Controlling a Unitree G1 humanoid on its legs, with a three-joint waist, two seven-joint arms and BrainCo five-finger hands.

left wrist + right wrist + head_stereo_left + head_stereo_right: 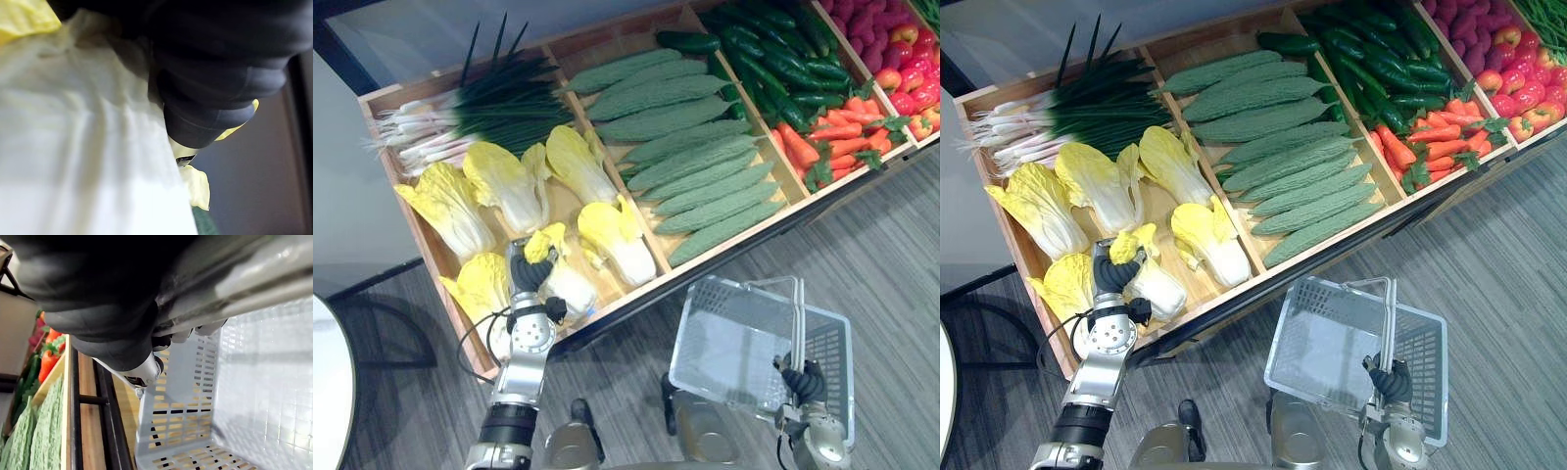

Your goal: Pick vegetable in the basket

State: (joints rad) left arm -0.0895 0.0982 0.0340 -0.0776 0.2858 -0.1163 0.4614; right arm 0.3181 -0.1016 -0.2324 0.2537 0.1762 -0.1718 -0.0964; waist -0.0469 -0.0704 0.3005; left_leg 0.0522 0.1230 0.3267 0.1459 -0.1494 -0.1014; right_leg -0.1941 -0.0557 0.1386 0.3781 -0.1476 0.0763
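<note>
A: Head views first. Where is the left hand [530, 272]?
B: Down in the front left compartment of the wooden stand [607, 39]. It lies on a cabbage [570, 286], with other cabbages [509, 186] close round it. Its grip is hidden, so clamped or slack cannot be told.
A: And the right hand [803, 382]?
B: Curled tight round the handle [796, 328] of the grey basket [826, 357]. The basket hangs above the floor [881, 255], just in front of the stand.
A: Left wrist view?
B: The dark cover sits hard against the cabbage's pale ribs, with yellow leaf at the edge. The grip cannot be read here either.
A: Right wrist view?
B: The cover is wrapped over the handle bar. The basket's slotted wall lies past it, and bitter gourds [46, 431] lie beyond in the stand.
</note>
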